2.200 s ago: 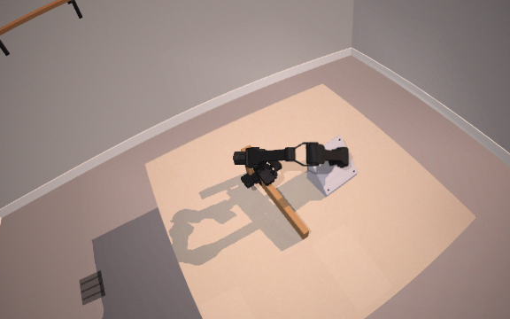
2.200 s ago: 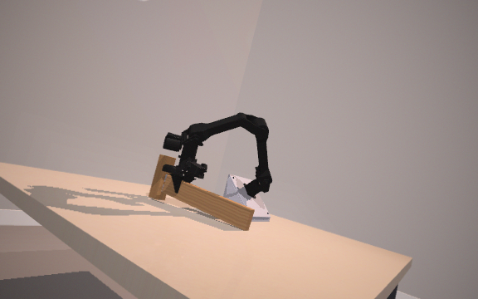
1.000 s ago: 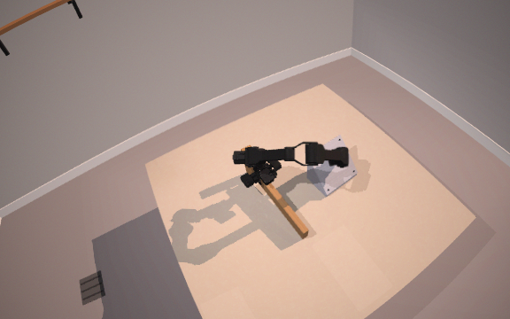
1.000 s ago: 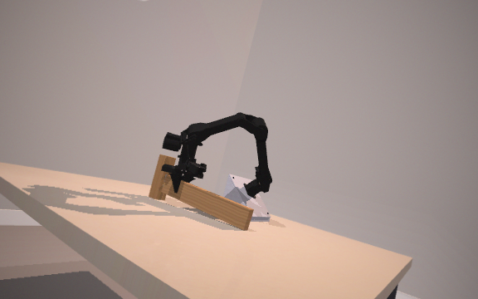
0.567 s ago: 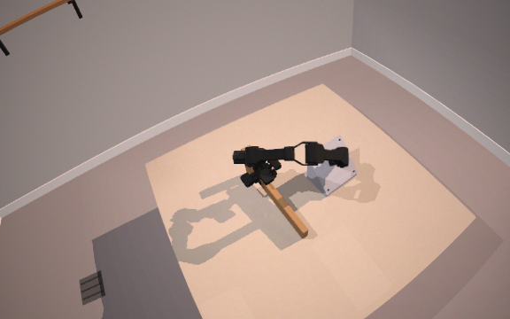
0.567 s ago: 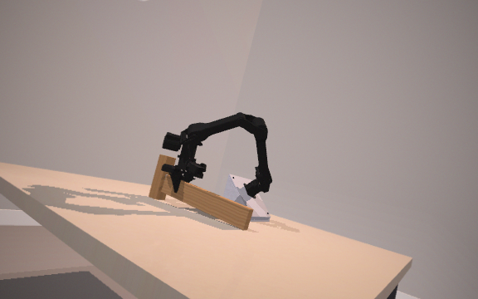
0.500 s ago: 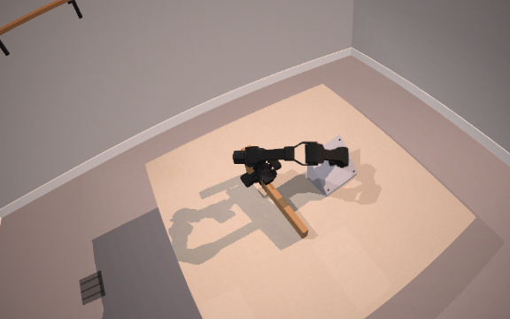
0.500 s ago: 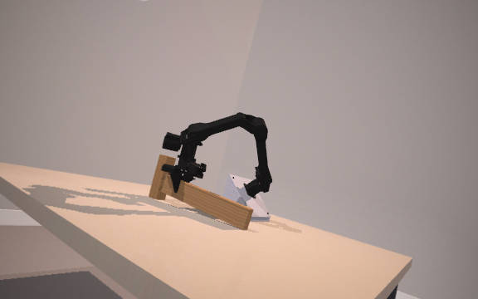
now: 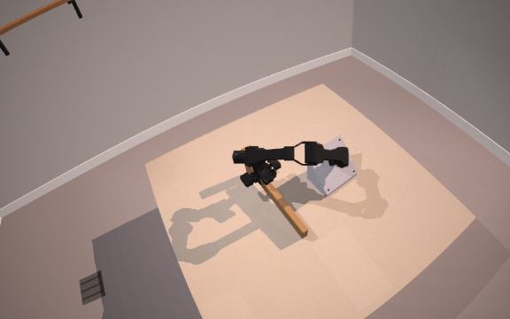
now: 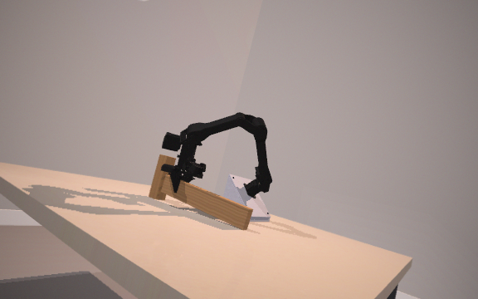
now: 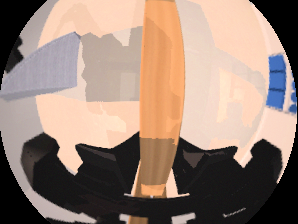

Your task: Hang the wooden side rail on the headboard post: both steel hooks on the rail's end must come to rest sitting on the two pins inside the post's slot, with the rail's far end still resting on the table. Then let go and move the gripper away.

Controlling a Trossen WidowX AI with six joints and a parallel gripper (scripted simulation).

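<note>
The wooden side rail (image 9: 297, 223) (image 10: 218, 207) (image 11: 162, 75) slopes down from the post, its near end raised. Its far end is down at the table (image 9: 405, 177) (image 10: 305, 266), apparently touching it. My gripper (image 10: 175, 187) (image 11: 154, 131) is shut on the rail close to the post end, with one finger on each side. The headboard post (image 10: 156, 183) stands upright at the rail's raised end. In the exterior view that end is against or very near the post. The steel hooks, the slot and the pins are hidden, so I cannot tell whether the hooks sit on the pins.
The pale wedge-shaped base mount (image 9: 321, 179) (image 10: 231, 191) (image 11: 55, 70) stands on the table beside the rail, with my arm (image 9: 277, 153) (image 10: 221, 122) arching from it over to the post. A blue object (image 11: 276, 82) shows at the right edge of the wrist view.
</note>
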